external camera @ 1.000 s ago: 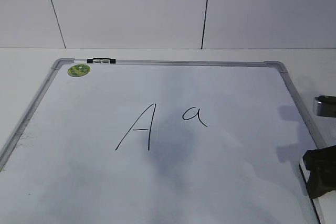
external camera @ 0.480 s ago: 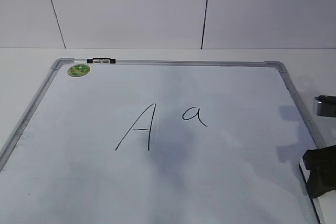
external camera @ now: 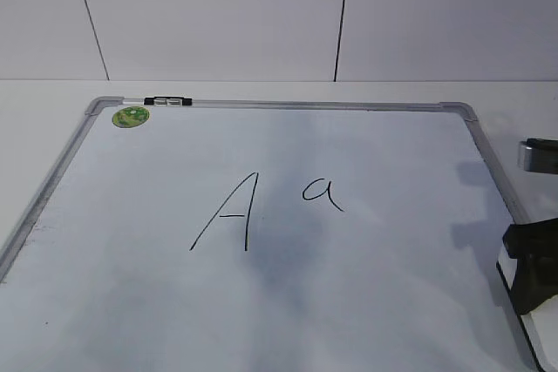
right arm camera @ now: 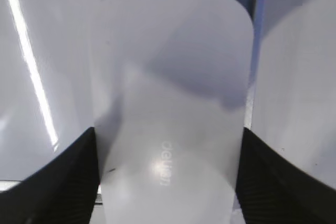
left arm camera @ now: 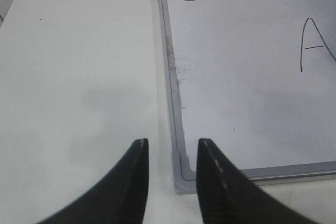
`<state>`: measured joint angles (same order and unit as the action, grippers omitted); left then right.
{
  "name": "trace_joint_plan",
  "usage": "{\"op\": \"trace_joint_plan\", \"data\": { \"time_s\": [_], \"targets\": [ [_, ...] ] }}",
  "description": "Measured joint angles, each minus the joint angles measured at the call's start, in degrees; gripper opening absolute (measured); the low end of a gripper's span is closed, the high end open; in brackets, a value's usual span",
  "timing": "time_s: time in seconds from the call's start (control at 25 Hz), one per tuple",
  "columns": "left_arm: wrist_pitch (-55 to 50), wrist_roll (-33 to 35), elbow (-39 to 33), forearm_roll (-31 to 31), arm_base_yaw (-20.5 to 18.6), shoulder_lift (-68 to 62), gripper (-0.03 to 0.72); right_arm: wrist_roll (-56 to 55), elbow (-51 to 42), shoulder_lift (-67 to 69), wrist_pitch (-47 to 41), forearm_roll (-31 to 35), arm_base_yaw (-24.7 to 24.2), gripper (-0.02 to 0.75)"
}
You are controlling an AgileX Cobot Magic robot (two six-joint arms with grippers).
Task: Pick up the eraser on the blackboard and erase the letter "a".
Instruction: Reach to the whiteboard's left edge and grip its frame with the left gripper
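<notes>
The blackboard (external camera: 288, 105) is a white dry-erase board with a grey frame, lying flat on the white table. The small letter "a" (external camera: 323, 193) is written near its middle, right of a taller capital "A" (external camera: 227, 215). The white eraser (right arm camera: 173, 77) lies at the board's right edge; its top and black underside show in the exterior view (external camera: 534, 333). My right gripper (right arm camera: 168, 137) has a finger against each long side of it and also shows in the exterior view (external camera: 532, 267). My left gripper (left arm camera: 170, 142) is open and empty over the board's near left corner (left arm camera: 181, 179).
A green round sticker (external camera: 132, 116) and a black clip (external camera: 168, 101) sit at the board's far left corner. A grey and black part of my right arm shows off the board's right edge. A tiled wall rises behind the table.
My right gripper has shifted slightly higher at the board's right edge. The board and its letters have stayed in place. The left arm has not visibly moved.
</notes>
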<state>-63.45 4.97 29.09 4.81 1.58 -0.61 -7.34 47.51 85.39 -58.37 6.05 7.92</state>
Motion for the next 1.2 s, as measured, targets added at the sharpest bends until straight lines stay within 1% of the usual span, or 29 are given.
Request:
{"op": "trace_joint_plan", "data": {
  "time_s": [0.24, 0.44, 0.76, 0.92, 1.2],
  "targets": [
    [0.9, 0.0, 0.4, 2.1, 0.0, 0.0, 0.240, 0.0, 4.0, 0.0, -5.4, 0.1, 0.0, 0.559],
    [5.5, 0.0, 2.8, 2.9, 0.0, -2.9, 0.240, 0.0, 6.5, 0.0, -8.2, 0.7, 0.0, 0.559],
    [13.9, 0.0, 6.2, 3.4, 0.0, -19.8, 0.240, 0.1, 6.9, 0.0, -8.9, 1.5, 0.0, 0.559],
    [18.4, 0.0, 8.1, 4.7, 0.0, -28.0, 0.240, 0.1, 6.9, 0.0, -8.9, 3.8, 0.0, 0.559],
    [19.8, 0.0, 12.7, 7.3, 0.0, -43.6, 0.240, 0.1, 6.9, 0.0, -8.9, 6.0, 0.0, 0.559]
  ]
}}
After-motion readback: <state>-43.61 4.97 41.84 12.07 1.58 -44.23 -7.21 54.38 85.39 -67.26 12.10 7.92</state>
